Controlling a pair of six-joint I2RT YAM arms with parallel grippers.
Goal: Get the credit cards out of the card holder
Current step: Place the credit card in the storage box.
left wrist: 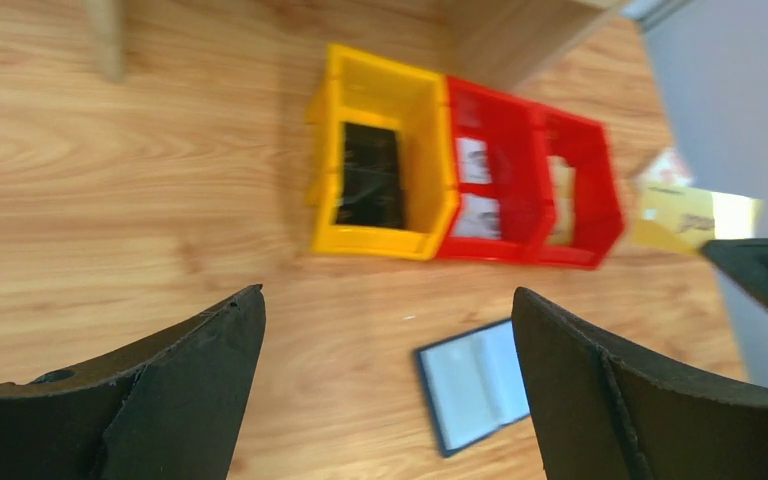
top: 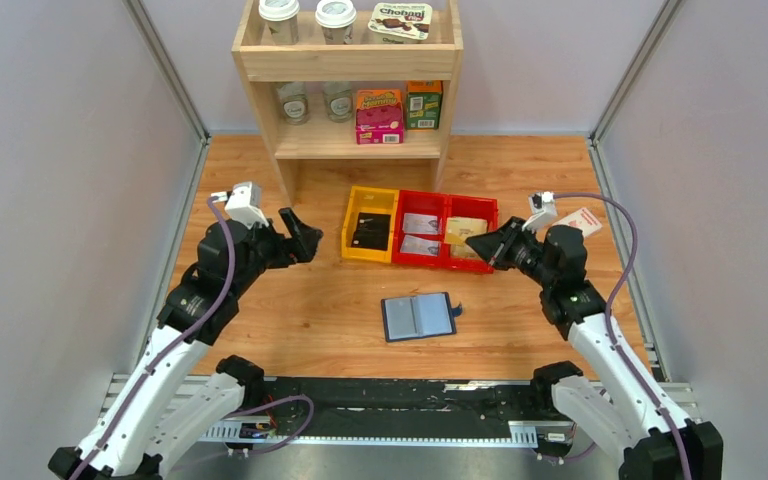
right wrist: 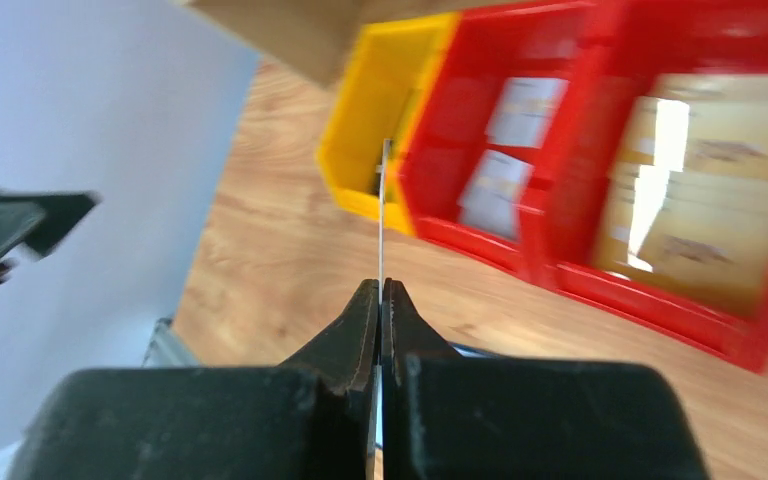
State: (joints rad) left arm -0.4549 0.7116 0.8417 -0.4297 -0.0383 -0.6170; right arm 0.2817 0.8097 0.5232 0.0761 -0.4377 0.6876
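The navy card holder (top: 418,316) lies open on the wooden table, its pale clear sleeves facing up; the left wrist view shows the holder (left wrist: 475,385) too. A black credit card (top: 370,232) rests in the yellow bin (top: 350,225). My left gripper (top: 305,232) hovers left of the bins, open and with nothing in it (left wrist: 388,295). My right gripper (top: 475,242) is above the near edge of the red bin (top: 445,198). It is shut (right wrist: 381,285) on a thin card seen edge-on (right wrist: 382,200), which looks yellowish in the left wrist view (left wrist: 690,215).
The red bin's compartments hold pale and tan cards (top: 465,230). A wooden shelf (top: 350,140) with cups and boxes stands behind the bins. A white-and-red box (top: 582,220) lies at the right, near the wall.
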